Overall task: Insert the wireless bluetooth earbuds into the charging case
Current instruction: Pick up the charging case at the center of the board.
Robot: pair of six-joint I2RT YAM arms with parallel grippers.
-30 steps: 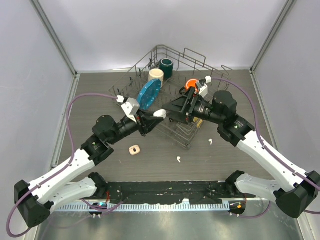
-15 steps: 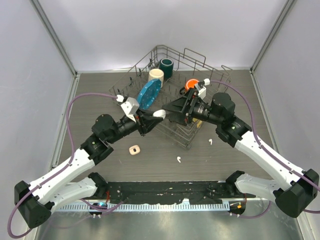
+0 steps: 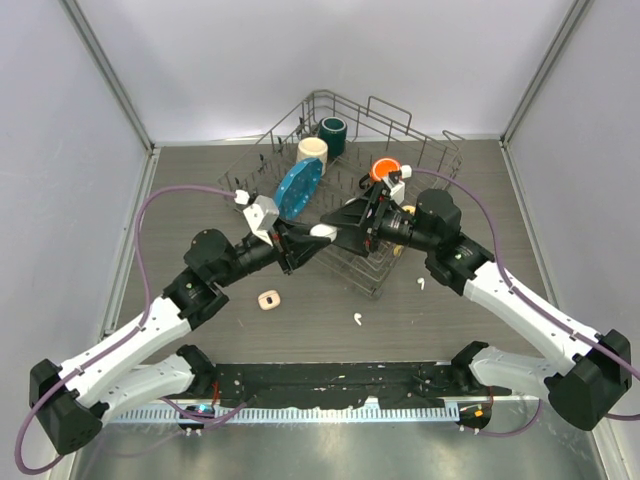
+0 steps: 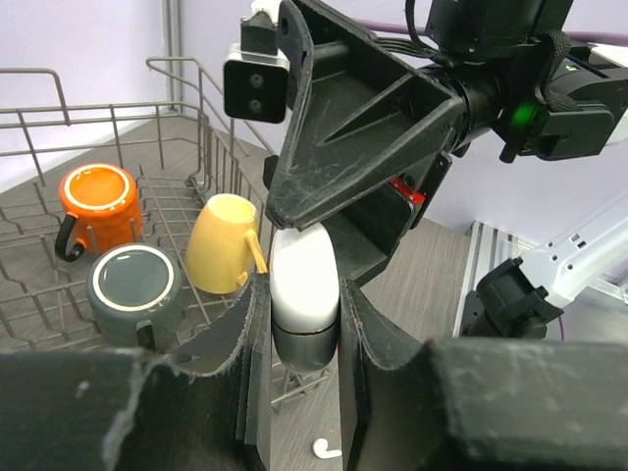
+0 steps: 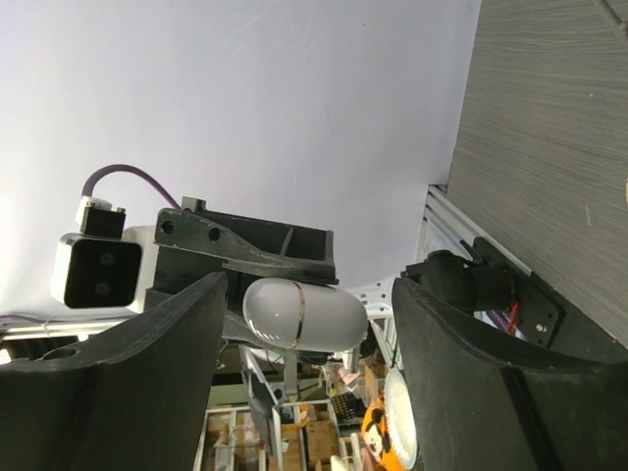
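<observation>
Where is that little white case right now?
Top view, centre: the white case is clamped in the left gripper, at the near edge of the dish rack.

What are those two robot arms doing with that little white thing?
The left gripper is clamped on a smooth white pill-shaped charging case, holding it up beside the wire dish rack. The right gripper is open, with a finger on either side of the case, which looks closed. Two tiny white earbuds lie on the grey table, not yet in the case.
</observation>
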